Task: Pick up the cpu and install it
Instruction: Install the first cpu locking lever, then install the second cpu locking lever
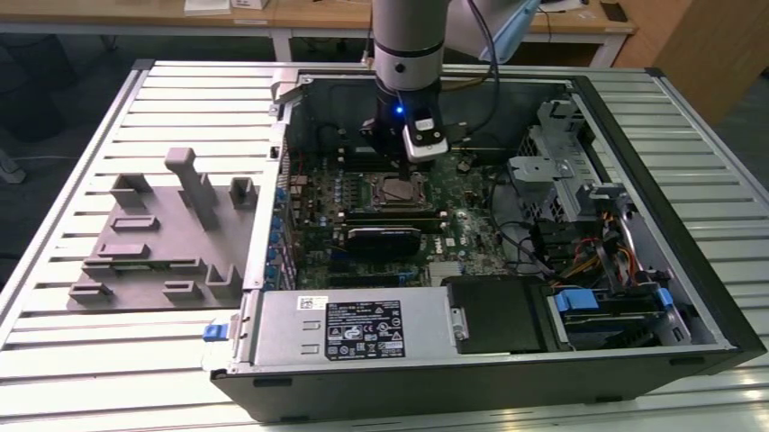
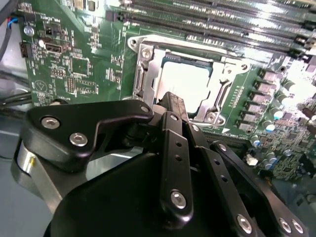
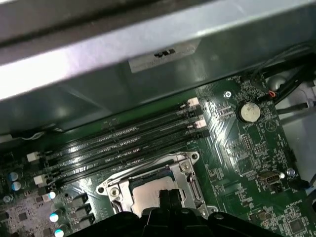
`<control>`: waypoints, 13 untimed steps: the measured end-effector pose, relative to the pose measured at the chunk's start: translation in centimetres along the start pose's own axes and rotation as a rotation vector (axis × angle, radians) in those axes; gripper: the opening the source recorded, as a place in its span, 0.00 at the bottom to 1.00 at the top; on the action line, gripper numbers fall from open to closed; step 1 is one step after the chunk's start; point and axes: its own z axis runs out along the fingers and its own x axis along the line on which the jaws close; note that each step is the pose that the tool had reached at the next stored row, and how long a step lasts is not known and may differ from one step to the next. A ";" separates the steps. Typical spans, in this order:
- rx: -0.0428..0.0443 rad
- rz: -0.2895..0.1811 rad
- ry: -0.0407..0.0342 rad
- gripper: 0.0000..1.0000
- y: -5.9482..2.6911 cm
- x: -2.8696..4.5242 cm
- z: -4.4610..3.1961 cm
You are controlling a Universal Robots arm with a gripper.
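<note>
Cpu (image 2: 185,84) seated flat in the motherboard socket (image 2: 143,74), my pincer (image 2: 173,106) poised just above it.

Pincer tips look pressed together, holding nothing; I judge the chip light, rigid, slick-topped and fragile underneath, best gripped by opposite edges.

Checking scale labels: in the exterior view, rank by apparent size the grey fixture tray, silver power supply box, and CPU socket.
1. Grey plastic fixture tray
2. Silver power supply box, nearer the camera, so unsure against the tray
3. Square metal CPU socket

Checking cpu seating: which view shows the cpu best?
The second wrist view: the cpu lies bright in its socket frame. The first wrist view shows part of it, the gripper covering an edge. The exterior view shows it small.
</note>
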 end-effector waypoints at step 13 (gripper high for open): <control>0.0000 0.000 0.0001 0.11 -0.51 -0.06 0.08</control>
